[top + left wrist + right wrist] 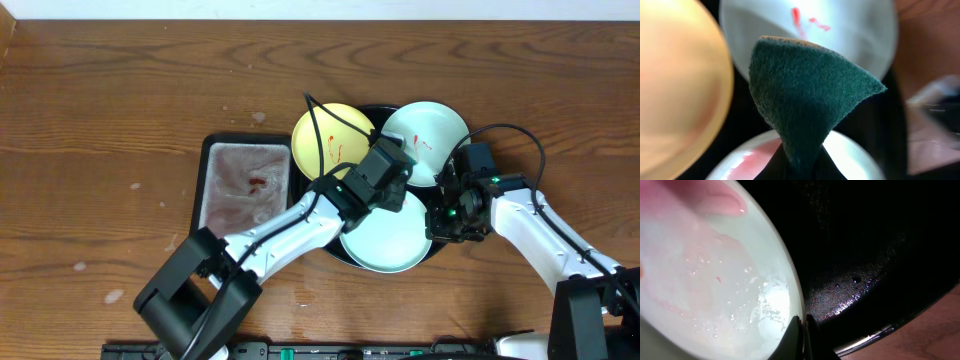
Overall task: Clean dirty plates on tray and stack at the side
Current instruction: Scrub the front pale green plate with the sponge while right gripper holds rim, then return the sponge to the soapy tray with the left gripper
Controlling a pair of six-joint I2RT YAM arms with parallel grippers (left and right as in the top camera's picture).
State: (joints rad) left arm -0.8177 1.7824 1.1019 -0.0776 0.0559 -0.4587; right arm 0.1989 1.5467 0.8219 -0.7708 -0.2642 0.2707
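A black round tray (436, 243) holds three plates. The pale yellow plate (322, 138) with red smears lies at its left back. One mint plate (432, 128) with red smears lies at the back right. The other mint plate (390, 240) lies in front, wet (705, 280). My left gripper (392, 172) is shut on a dark green scouring pad (807, 95) and hangs between the plates, above the tray. My right gripper (802, 330) is shut on the front mint plate's right rim (434, 222), one finger inside and one outside.
A rectangular grey tray (245, 185) with a small red smear lies left of the black tray. Wooden table all round. The black tray's glossy floor (875, 245) shows right of the held plate.
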